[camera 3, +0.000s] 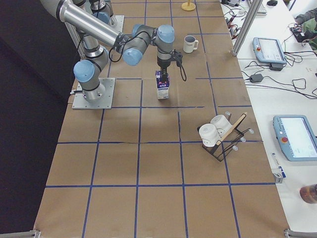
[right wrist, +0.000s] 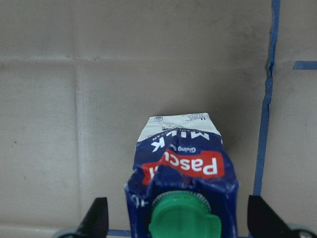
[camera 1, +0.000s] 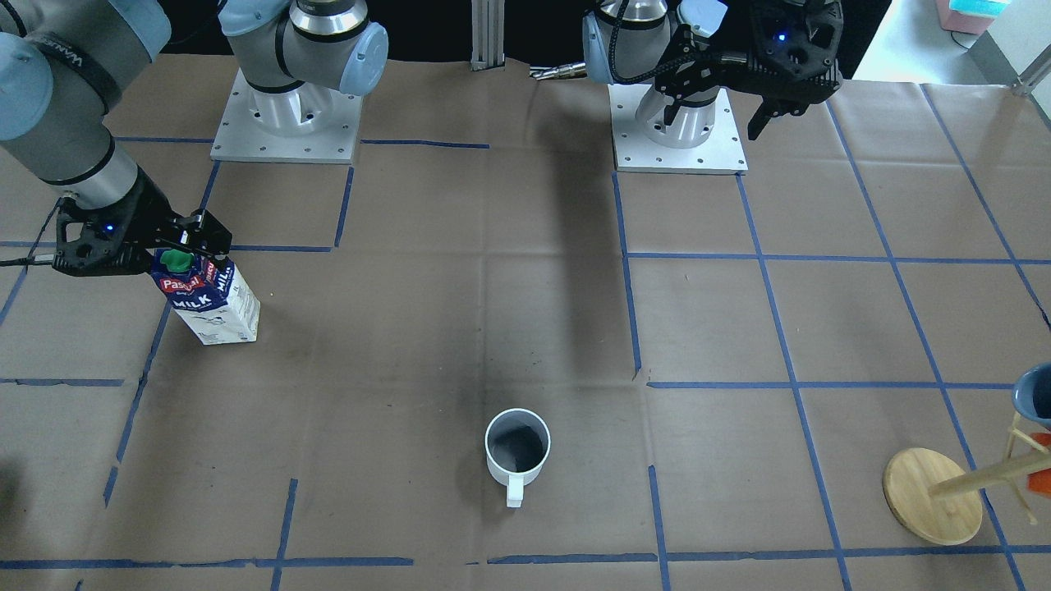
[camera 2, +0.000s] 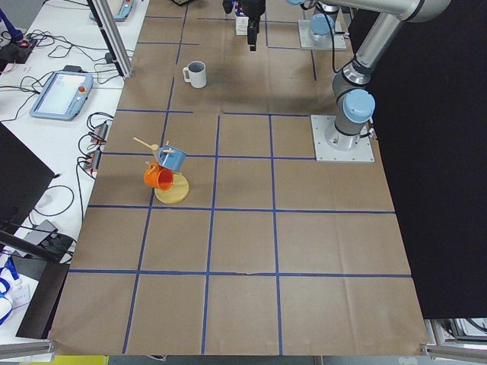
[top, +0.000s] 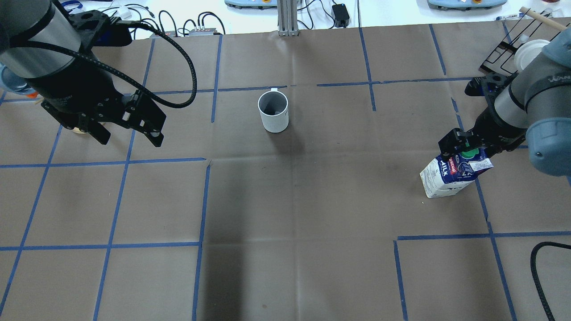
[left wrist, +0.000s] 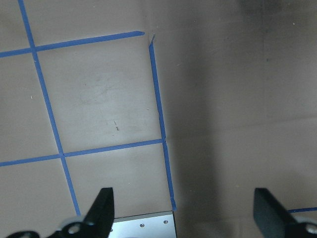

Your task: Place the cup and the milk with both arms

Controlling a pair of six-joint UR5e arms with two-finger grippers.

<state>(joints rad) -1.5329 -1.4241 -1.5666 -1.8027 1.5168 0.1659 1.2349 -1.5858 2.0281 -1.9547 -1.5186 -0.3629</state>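
The white cup (camera 1: 517, 447) stands upright on the brown paper at mid-table, handle toward the operators' side; it also shows in the overhead view (top: 273, 111). The milk carton (camera 1: 215, 304), blue top with a green cap, stands on the table on my right side (top: 448, 176). My right gripper (camera 1: 185, 242) is directly over its top. In the right wrist view the milk (right wrist: 181, 153) sits between the spread fingers (right wrist: 96, 218), with gaps on both sides. My left gripper (top: 129, 139) hangs open and empty above the table, well left of the cup.
A wooden mug tree (camera 1: 932, 497) with a blue and an orange mug stands at the table's left end. A black wire rack (camera 3: 220, 136) with white cups stands at the right end. The arms' base plates (camera 1: 680, 131) sit at the robot side. Blue tape lines grid the paper.
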